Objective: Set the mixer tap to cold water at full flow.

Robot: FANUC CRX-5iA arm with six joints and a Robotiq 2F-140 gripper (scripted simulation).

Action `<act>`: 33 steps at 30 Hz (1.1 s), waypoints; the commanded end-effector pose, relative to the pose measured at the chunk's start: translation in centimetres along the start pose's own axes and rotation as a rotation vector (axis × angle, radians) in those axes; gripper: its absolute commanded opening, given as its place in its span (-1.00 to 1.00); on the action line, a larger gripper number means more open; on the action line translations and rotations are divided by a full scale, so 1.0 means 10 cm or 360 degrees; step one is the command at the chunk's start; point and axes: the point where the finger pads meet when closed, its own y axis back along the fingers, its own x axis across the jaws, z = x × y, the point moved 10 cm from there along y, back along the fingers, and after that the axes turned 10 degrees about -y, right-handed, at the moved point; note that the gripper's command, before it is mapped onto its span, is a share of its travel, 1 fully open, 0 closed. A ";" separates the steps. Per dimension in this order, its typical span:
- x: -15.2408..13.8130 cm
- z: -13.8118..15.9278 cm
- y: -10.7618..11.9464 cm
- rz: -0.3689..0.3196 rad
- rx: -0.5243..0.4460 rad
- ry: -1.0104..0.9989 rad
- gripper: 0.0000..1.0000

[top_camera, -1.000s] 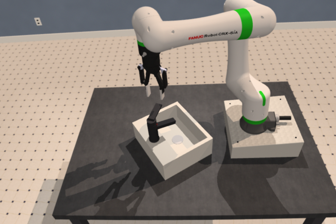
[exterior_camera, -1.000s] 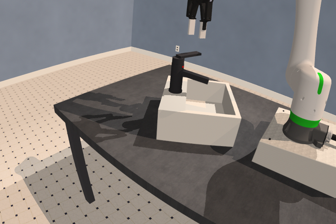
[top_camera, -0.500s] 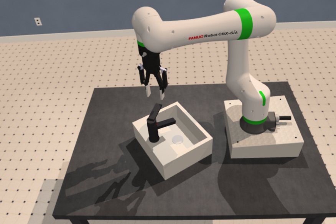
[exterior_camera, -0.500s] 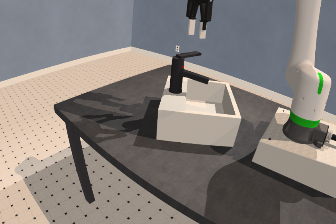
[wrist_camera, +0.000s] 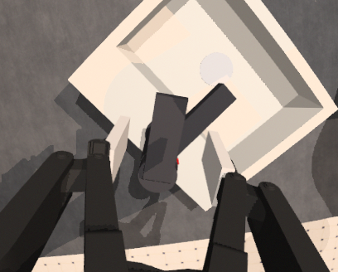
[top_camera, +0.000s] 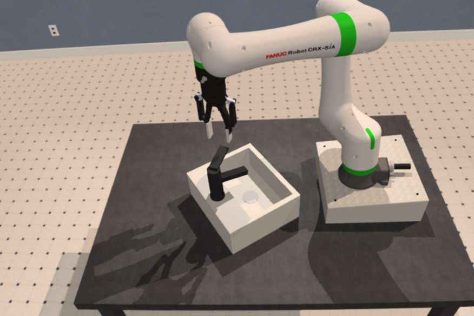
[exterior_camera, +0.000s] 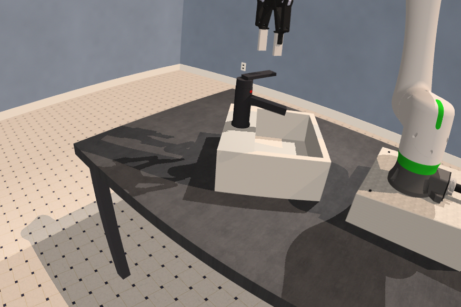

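Observation:
A black mixer tap [top_camera: 216, 180] stands on the rim of a white basin [top_camera: 243, 194]. Its flat lever [top_camera: 217, 155] lies low and is turned to one side of the spout [top_camera: 235, 172]. A red dot [exterior_camera: 251, 91] shows on the tap body; the blue dot is hidden. My gripper [top_camera: 218, 137] hangs above the lever, partly open and empty, clear of it. The exterior view shows the gripper [exterior_camera: 269, 48] well above the lever [exterior_camera: 259, 73]. In the wrist view the lever [wrist_camera: 165, 134] lies between the two finger pads, far below them.
The basin has a round drain [top_camera: 250, 196] in its floor. The arm's white base block [top_camera: 369, 185] stands on the right of the dark table. The table's left edge is near the basin's left side.

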 end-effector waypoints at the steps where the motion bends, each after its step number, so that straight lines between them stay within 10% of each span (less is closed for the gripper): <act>1: 0.00 0.00 -0.03 -0.0001 0.0000 0.0000 -0.16; 33: 0.01 0.00 -0.42 -0.0001 0.0000 0.0000 -0.16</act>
